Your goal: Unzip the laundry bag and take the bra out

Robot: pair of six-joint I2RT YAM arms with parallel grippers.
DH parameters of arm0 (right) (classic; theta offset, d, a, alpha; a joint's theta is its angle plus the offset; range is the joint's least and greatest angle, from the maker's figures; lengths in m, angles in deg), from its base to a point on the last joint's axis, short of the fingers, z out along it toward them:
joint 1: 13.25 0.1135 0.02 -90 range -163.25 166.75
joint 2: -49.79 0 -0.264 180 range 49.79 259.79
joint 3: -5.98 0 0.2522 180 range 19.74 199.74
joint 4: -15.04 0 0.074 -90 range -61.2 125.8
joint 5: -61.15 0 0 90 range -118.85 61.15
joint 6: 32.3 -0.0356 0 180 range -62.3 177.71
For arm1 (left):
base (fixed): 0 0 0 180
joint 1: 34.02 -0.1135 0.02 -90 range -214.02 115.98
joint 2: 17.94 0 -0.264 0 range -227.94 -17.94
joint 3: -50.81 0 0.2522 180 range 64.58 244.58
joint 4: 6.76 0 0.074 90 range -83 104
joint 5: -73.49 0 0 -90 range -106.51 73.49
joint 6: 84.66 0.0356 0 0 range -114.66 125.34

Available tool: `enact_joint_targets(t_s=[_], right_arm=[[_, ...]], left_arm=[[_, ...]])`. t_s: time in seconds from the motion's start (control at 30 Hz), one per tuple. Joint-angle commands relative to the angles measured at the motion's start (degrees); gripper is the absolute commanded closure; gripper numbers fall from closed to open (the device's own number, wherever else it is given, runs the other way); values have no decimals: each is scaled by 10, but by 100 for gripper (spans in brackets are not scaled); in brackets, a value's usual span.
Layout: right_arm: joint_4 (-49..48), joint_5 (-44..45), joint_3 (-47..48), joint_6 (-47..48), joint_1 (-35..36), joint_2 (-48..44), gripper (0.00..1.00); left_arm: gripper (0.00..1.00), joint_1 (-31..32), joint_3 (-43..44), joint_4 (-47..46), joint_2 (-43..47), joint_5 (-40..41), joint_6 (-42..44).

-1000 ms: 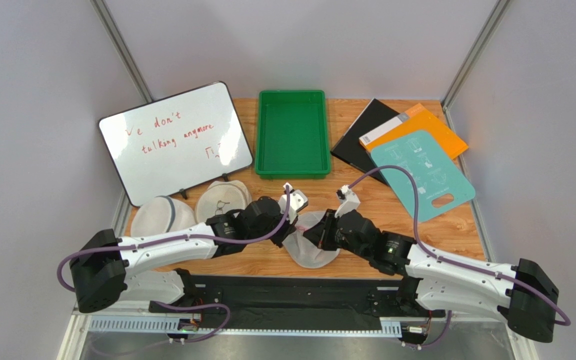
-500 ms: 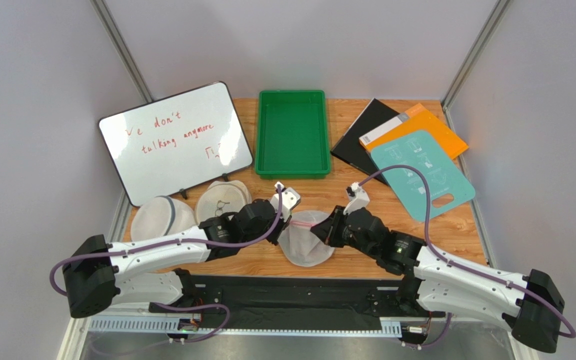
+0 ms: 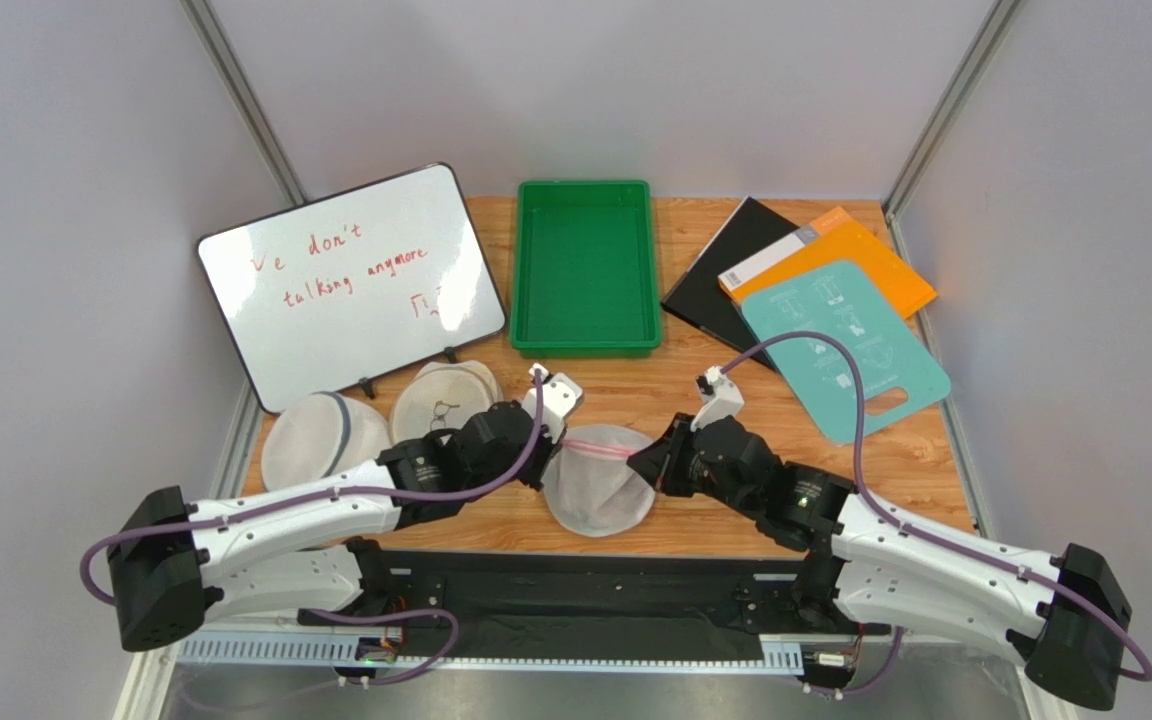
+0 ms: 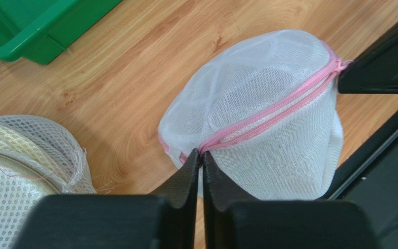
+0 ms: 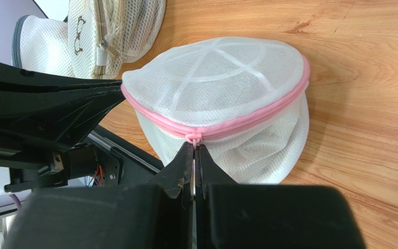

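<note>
The laundry bag (image 3: 594, 488), a white mesh dome with pink trim, lies on the wooden table between my two grippers. Its pink zipper (image 4: 274, 111) runs taut across it and looks closed. My left gripper (image 4: 201, 153) is shut on the pink trim at the zipper's left end (image 3: 552, 447). My right gripper (image 5: 194, 147) is shut on the pink zipper pull (image 5: 193, 138), at the bag's right side in the top view (image 3: 654, 462). The bra is hidden; only mesh shows.
Two white mesh bags (image 3: 324, 432) (image 3: 444, 398) lie left of the left arm. A green tray (image 3: 585, 267) stands behind, a whiteboard (image 3: 349, 285) at back left, folders and a teal board (image 3: 838, 323) at back right. The black base rail (image 3: 582, 578) borders the bag's near side.
The left gripper and the bag have shifted to the left. The left arm has drawn back, and the zipper line is now stretched between the two grippers.
</note>
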Motion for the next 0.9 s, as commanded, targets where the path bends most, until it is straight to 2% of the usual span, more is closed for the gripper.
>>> enact_joint_targets(t_s=[0.0,0.03,0.07,0.3,0.47,0.87], right_arm=[[1,0,16,20,-3,-6,100],[1,-6,17,21,-3,-2,100],[0,-8,18,22,-3,-2,100],[-16,-19,12,17,-3,2,100],[-21,-29,13,17,-3,5,100],[-20,-38,19,22,-3,11,100]], left_arm=[[53,-1,5,18,47,-32,21],[40,-1,7,16,63,-57,26],[33,0,7,15,69,-67,31],[20,0,43,9,67,-124,55],[19,0,66,-24,9,-193,59],[20,0,97,-61,-61,-208,82]])
